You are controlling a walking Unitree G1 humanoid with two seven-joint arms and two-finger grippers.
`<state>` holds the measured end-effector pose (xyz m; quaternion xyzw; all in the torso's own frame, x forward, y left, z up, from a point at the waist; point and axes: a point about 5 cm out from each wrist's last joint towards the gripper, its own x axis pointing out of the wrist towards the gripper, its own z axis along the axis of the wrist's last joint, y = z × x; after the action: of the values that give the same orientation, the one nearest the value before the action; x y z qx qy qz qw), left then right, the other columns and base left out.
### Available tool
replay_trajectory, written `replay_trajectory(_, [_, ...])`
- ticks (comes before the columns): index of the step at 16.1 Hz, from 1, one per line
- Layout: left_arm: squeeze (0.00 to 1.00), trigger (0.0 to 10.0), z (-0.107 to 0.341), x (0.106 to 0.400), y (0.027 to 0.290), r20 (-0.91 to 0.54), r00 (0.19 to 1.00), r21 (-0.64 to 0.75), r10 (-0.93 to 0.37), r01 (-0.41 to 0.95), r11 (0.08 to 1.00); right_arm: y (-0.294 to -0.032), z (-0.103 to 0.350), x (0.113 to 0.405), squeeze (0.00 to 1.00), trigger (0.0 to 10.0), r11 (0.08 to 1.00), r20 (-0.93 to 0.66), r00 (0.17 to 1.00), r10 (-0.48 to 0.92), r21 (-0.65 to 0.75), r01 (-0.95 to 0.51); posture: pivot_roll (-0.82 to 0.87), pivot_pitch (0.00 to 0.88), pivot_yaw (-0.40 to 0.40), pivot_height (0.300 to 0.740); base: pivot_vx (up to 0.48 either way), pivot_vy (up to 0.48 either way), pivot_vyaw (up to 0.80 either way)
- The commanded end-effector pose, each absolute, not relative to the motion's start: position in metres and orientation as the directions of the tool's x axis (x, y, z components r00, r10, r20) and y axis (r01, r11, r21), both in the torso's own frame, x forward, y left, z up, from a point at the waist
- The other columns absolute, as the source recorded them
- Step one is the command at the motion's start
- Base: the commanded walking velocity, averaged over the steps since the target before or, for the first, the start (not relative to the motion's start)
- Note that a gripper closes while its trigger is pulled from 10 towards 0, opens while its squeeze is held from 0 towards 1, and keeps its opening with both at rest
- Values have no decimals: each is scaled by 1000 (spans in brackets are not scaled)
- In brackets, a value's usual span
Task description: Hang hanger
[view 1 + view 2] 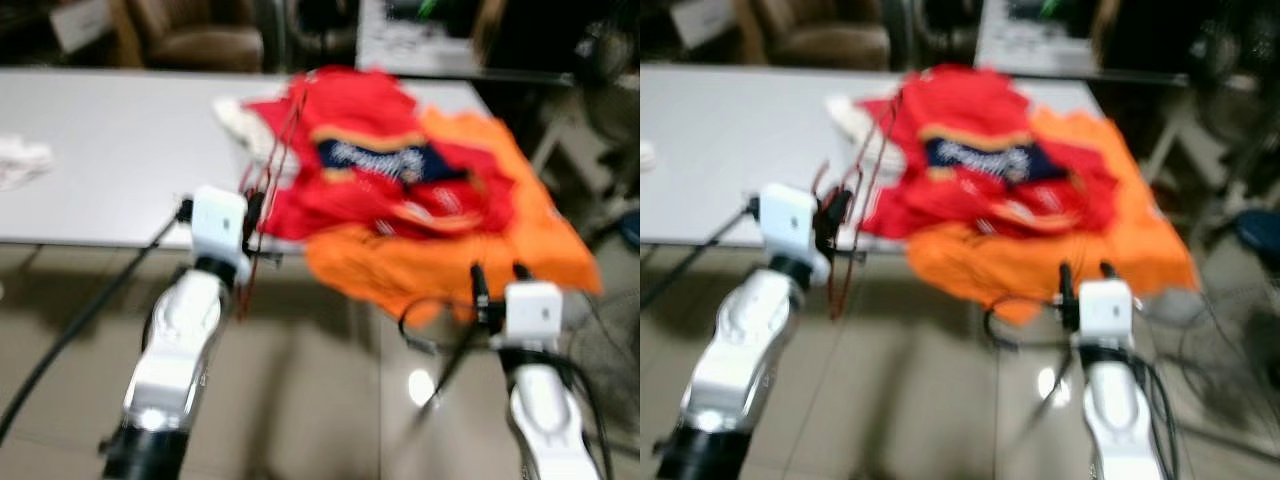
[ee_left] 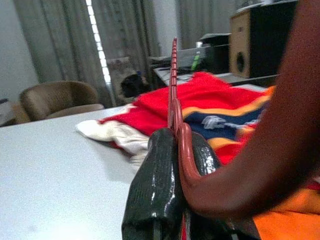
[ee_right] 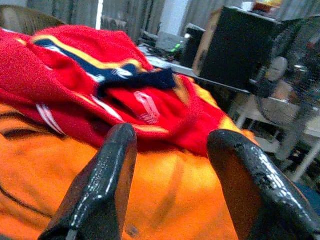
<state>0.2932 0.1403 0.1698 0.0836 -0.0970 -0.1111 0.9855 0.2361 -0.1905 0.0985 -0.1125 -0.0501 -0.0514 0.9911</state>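
Red hanger (image 2: 173, 85) gripped by the left pincer (image 1: 252, 222) at the table (image 1: 110, 150) edge.
The right pincer (image 3: 170, 185) is held open and empty beside the orange garment (image 1: 450, 260) on the table.

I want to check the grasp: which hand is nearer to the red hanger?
Left. The left hand is shut on the red hanger at the table edge. The right hand is open, apart from it, in front of the orange garment.

Both eye views are motion-blurred; window (image 2: 97, 45) backlight and a floor glare spot (image 1: 421, 386)
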Motion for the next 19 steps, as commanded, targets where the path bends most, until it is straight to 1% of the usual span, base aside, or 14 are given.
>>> replay_trajectory(1, [0, 10000, 187, 295, 127, 245, 918, 237, -313, 257, 937, -201, 106, 234, 0, 10000, 960, 140, 981, -137, -226, 167, -150, 24, 21, 740, 480, 0, 0])
replay_trajectory(3, [0, 10000, 201, 294, 116, 303, 866, 346, -397, 288, 893, -202, 100, 225, 0, 10000, 955, 123, 982, -144, -244, 170, -160, 27, 31, 740, 480, 0, -391])
replay_trajectory(5, [0, 10000, 202, 295, 117, 320, 855, 411, -408, 263, 873, -196, 96, 212, 0, 10000, 954, 124, 986, -107, -265, 137, -172, 32, 39, 740, 409, 0, -728])
replay_trajectory(7, [0, 10000, 203, 300, 120, 324, 843, 506, -429, 229, 832, -193, 87, 203, 0, 10000, 969, 71, 994, -77, -230, 91, -185, 37, 46, 740, 0, 0, 0])
replay_trajectory(8, [0, 10000, 207, 304, 114, 328, 789, 688, -519, 177, 704, -195, 77, 197, 0, 10000, 977, 12, 997, -82, -197, 83, -189, 38, 50, 740, 0, 0, 0])
replay_trajectory(9, [0, 10000, 208, 307, 107, 320, 758, 735, -568, 180, 654, -197, 72, 195, 0, 10000, 981, -18, 995, -97, -172, 92, -192, 42, 52, 740, 0, 0, 0])
replay_trajectory(11, [0, 10000, 208, 309, 102, 309, 735, 768, -604, 181, 614, -196, 70, 195, 0, 10000, 983, -37, 994, -102, -155, 95, -200, 43, 58, 740, 0, 0, 0])
replay_trajectory(12, [0, 10000, 207, 306, 97, 283, 685, 844, -671, 154, 513, -196, 70, 196, 0, 10000, 984, -35, 994, -100, -152, 94, -208, 46, 57, 740, 0, 0, 0])
replay_trajectory(14, [0, 10000, 206, 295, 96, 182, 551, 964, -815, 65, 259, -198, 71, 197, 0, 10000, 985, -33, 995, -96, -149, 90, -211, 49, 55, 740, 0, 0, 0])
replay_trajectory(15, [0, 10000, 205, 291, 99, 147, 509, 977, -848, 57, 204, -199, 72, 198, 0, 10000, 985, -33, 995, -92, -149, 87, -211, 53, 57, 740, 0, 0, 0])
replay_trajectory(16, [0, 10000, 202, 288, 102, 96, 488, 980, -867, 108, 169, -200, 72, 198, 0, 10000, 985, -36, 995, -92, -150, 86, -215, 58, 58, 740, 0, 0, 0])
replay_trajectory(17, [0, 10000, 200, 284, 106, 64, 483, 972, -873, 167, 164, -201, 72, 198, 0, 10000, 984, -38, 995, -93, -153, 86, -219, 63, 64, 740, 0, 0, 0])
replay_trajectory(18, [0, 10000, 197, 281, 107, 46, 472, 977, -881, 163, 138, -202, 72, 198, 0, 10000, 984, -40, 995, -95, -153, 87, -217, 65, 64, 740, 0, 0, 0])
replay_trajectory(19, [0, 10000, 187, 278, 106, -14, 450, 982, -893, 176, 73, -203, 70, 198, 0, 10000, 985, -50, 994, -102, -147, 94, -210, 68, 63, 740, 0, 0, 0])
